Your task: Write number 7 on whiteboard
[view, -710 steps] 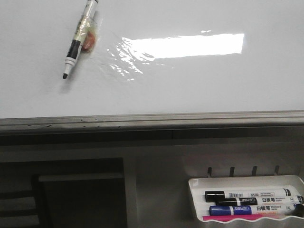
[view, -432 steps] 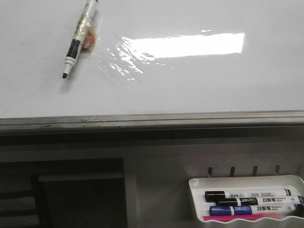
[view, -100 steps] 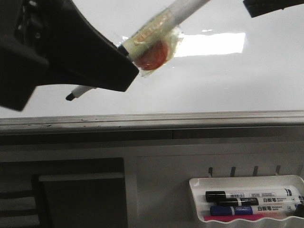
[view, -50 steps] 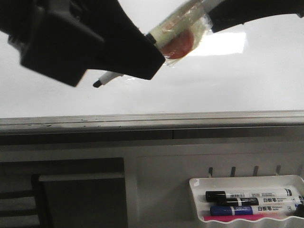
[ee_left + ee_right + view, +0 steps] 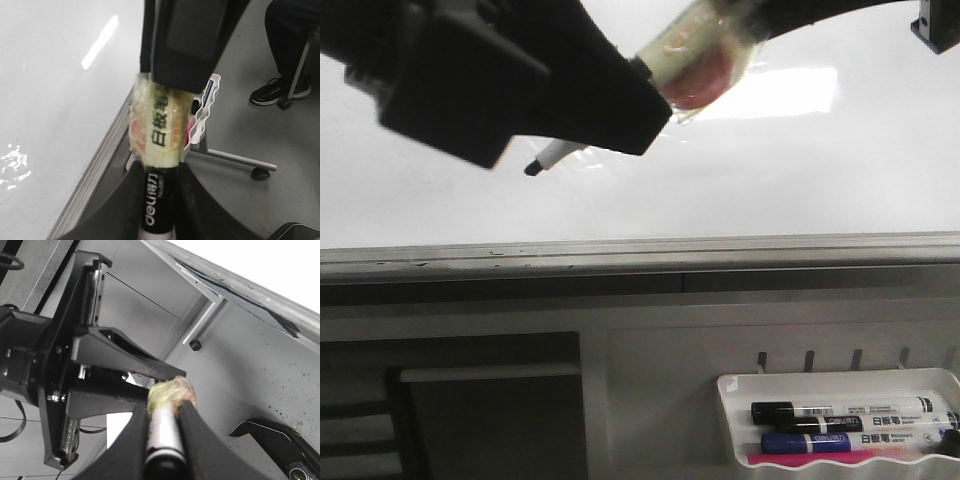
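No 7 is on the whiteboard (image 5: 800, 170) yet; the writing is all left to do. The left end effector (image 5: 159, 210) is clenched on the marker (image 5: 552, 157), "deli" legible on its barrel, tip near the board's lower left. The right end effector (image 5: 162, 432) grips the marker's upper end. Tray pens (image 5: 850, 412) carry unreadable print

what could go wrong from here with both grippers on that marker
1. Both the left gripper and the right gripper are clamped on the same marker; if the arms move out of step it may twist or slip.
2. The marker tip is uncapped near the whiteboard, so it might leave a stray mark before the 7 is written.
3. The left gripper blocks much of the front view, so any strokes may be hard to check.
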You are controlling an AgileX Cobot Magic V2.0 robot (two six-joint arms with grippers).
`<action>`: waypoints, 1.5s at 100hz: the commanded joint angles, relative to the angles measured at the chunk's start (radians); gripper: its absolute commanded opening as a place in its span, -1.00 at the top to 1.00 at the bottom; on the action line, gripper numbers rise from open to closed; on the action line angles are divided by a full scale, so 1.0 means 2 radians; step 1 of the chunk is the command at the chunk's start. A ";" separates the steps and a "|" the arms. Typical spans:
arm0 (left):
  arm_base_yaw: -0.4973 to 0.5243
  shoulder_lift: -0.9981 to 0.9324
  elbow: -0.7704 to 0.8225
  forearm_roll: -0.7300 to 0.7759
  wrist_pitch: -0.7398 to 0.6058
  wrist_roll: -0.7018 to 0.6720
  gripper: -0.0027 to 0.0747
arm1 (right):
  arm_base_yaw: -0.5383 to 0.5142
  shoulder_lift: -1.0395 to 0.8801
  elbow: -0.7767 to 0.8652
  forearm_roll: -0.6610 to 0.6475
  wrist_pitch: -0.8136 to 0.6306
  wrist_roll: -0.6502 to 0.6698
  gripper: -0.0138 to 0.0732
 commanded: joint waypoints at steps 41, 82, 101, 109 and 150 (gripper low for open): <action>0.115 -0.079 -0.023 -0.058 -0.037 -0.019 -0.34 | 0.001 -0.124 0.037 0.015 -0.164 -0.038 0.83; 0.305 -0.126 0.016 -0.165 -0.024 -0.019 -0.34 | 0.001 -0.217 0.117 0.016 -0.340 -0.062 0.83; 0.344 -0.144 0.046 -0.192 -0.055 -0.019 -0.33 | 0.001 -0.190 0.117 0.087 -0.354 -0.141 0.83; 0.349 -0.145 0.053 -0.211 -0.077 -0.019 -0.33 | 0.001 -0.169 0.117 0.153 -0.353 -0.198 0.83; 0.351 -0.147 0.058 -0.216 -0.105 -0.019 -0.33 | 0.001 -0.065 0.111 0.375 -0.311 -0.404 0.83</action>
